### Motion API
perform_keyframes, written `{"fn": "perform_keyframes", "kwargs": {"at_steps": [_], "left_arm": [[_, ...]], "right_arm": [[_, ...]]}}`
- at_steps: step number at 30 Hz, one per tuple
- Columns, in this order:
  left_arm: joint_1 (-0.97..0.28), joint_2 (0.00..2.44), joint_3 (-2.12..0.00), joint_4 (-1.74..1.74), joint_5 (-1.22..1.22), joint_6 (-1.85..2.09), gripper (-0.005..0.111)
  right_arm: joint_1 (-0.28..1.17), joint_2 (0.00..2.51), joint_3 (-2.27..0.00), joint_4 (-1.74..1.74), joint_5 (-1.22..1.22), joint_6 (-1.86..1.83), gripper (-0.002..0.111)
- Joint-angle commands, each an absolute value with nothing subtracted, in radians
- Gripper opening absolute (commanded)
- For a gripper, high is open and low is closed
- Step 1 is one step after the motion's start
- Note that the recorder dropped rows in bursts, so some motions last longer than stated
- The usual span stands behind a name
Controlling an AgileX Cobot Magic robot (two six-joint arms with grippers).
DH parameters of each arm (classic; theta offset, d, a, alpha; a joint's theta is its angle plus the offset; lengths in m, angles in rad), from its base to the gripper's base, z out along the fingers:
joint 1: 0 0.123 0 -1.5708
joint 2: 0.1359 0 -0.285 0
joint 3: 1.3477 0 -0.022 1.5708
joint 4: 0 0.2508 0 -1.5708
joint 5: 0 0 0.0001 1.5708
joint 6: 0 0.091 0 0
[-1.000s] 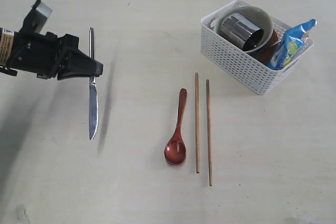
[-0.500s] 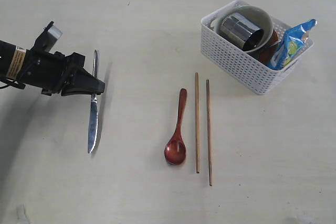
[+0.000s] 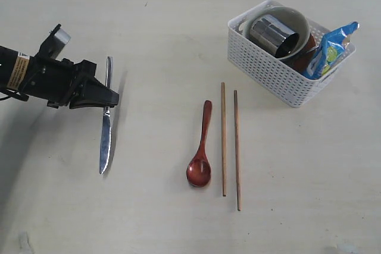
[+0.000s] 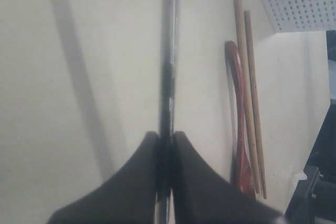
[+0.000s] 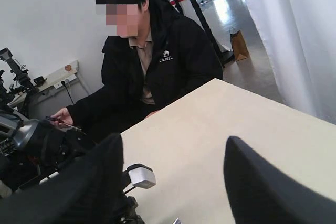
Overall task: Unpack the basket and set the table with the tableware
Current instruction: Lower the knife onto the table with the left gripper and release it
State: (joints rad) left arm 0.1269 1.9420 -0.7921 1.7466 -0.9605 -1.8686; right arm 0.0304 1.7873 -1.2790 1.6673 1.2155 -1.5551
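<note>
pale wood-grain table (image 3: 178, 230), lightly scuffed. spoon (image 3: 200, 153) and chopsticks (image 3: 223, 141) lie side by side mid-table. over on the left, left gripper (image 3: 106, 98) is clamped on the knife (image 3: 105, 138), blade low over the table. right gripper (image 5: 173, 145) fingers spread, empty. far right, basket (image 3: 262, 63) holds cup (image 3: 274, 34) and bowl (image 3: 297, 17).

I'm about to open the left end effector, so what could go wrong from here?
The left end effector grips the knife, and the shadow suggests its handle end sits above the table; opening now may let it drop and skid.
The cup lies tilted inside the bowl in the basket; lifting the bowl first could tip it out.
</note>
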Motion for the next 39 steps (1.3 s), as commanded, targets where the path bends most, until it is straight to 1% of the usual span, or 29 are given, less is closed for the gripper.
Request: {"fn": "perform_keyframes", "kwargs": {"at_steps": [1, 8, 16, 24, 29, 33, 39], "left_arm": [[0.130, 1.942, -0.798, 1.744, -0.962, -1.857, 0.000], [0.132, 1.942, -0.798, 1.744, -0.962, -1.846, 0.000], [0.245, 1.940, -0.795, 1.744, -1.021, -1.831, 0.000], [0.226, 1.940, -0.758, 1.744, -0.908, -1.814, 0.000], [0.200, 1.944, -0.751, 1.744, -0.884, -1.805, 0.000], [0.156, 1.957, -0.751, 1.744, -0.857, -1.784, 0.000], [0.152, 1.959, -0.751, 1.744, -0.825, -1.784, 0.000]], "right_arm": [[0.027, 1.779, -1.279, 1.681, 1.221, -1.555, 0.055], [0.027, 1.779, -1.279, 1.681, 1.221, -1.555, 0.055], [0.027, 1.779, -1.279, 1.681, 1.221, -1.555, 0.055], [0.027, 1.779, -1.279, 1.681, 1.221, -1.555, 0.055], [0.027, 1.779, -1.279, 1.681, 1.221, -1.555, 0.055], [0.027, 1.779, -1.279, 1.681, 1.221, -1.555, 0.055], [0.027, 1.779, -1.279, 1.681, 1.221, -1.555, 0.055]]}}
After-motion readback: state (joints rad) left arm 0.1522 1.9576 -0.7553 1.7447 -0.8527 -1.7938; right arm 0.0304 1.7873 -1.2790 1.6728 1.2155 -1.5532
